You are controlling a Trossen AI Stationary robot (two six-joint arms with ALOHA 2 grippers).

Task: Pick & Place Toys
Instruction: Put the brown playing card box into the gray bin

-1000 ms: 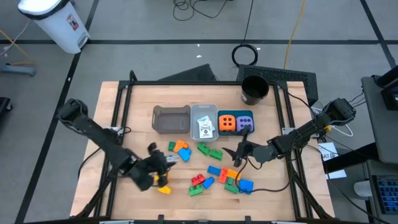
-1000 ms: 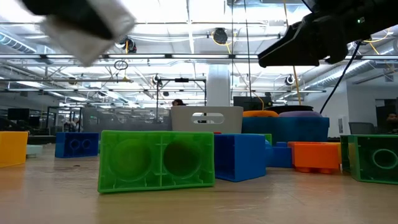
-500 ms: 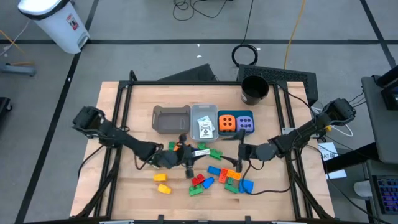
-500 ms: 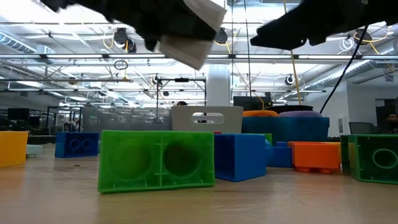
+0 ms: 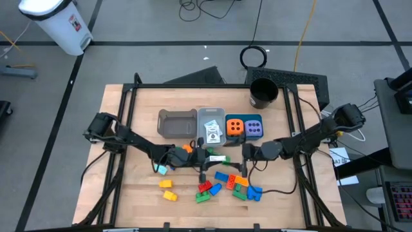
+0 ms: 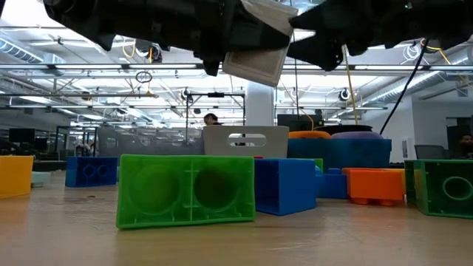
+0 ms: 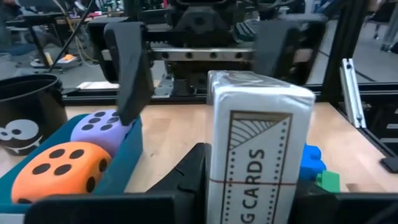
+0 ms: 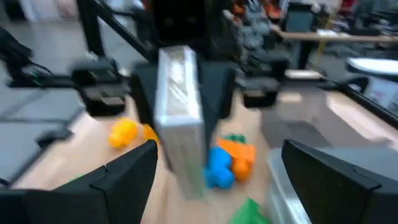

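My left gripper (image 5: 206, 158) is over the middle of the table, pointing toward its right edge, shut on a white card pack (image 7: 252, 143) printed "CARDS". The pack also shows in the high view (image 5: 217, 158) and the low view (image 6: 255, 63). My right gripper (image 5: 246, 153) faces it, open. Its two fingers (image 7: 127, 68) stand apart beyond the pack's free end and touch nothing. The orange cube (image 7: 59, 168) and purple cube (image 7: 99, 127) sit in the teal bin (image 5: 243, 116). Bricks (image 5: 225, 183) lie on the table toward its near edge. My left gripper pinches the card pack's two broad faces between its two fingers, at the end nearest the wrist (image 7: 249, 199). The fingers lie level and point toward the table's right. The pack stands on its narrow edge, sticks out past the fingertips, and is lifted clear of the table.
A grey bin (image 5: 177, 122), a clear bin with cards (image 5: 210, 125) and the teal bin stand in a row at the middle far side. A black cup (image 5: 263, 92) is at the far right. Yellow bricks (image 5: 167, 190) lie near left, and a big green brick (image 6: 185, 188) fills the low view.
My left gripper has carried the card pack from the near left of the table rightward to the middle, toward my right gripper. My right gripper has swung from slanting down to level and now faces the pack.
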